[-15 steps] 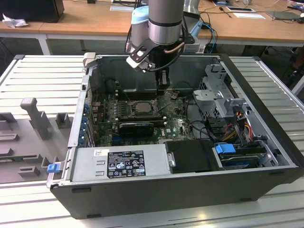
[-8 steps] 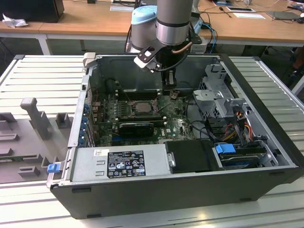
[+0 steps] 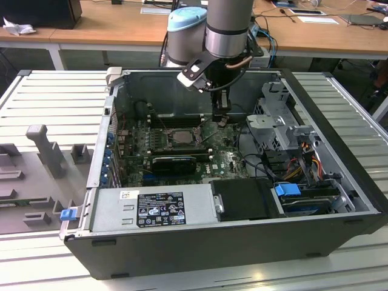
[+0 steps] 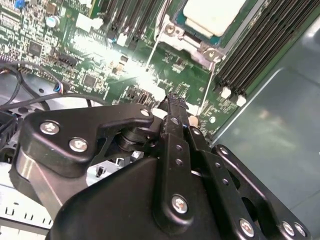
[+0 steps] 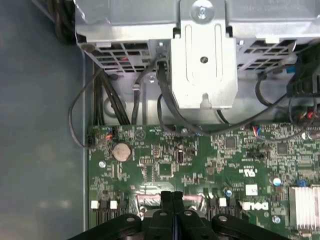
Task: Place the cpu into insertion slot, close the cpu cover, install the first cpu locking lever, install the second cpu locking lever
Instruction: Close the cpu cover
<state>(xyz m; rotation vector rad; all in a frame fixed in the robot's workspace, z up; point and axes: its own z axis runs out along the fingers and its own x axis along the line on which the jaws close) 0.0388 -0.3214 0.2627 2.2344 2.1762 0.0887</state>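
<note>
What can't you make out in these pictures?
- Cpu: cut off by the frame edge, second wrist view.
- Slot: latched or not, too small, exterior view.
- Gripper: what its tip touches, hidden by its own body, second wrist view.

We see the cpu (image 4: 215, 15) as a pale, flat square. It lies level inside the slot (image 3: 180, 137), ahead of the gripper (image 4: 172, 100) tips and apart from them. The slot has a dark metal rim and sits in the green board. In the exterior view it is near the gripper, on that view's left of it. The cover (image 4: 197, 45) is a thin silver-grey frame that lies along the cpu edge nearest the gripper. We cannot tell if it is pressed fully down.
</note>
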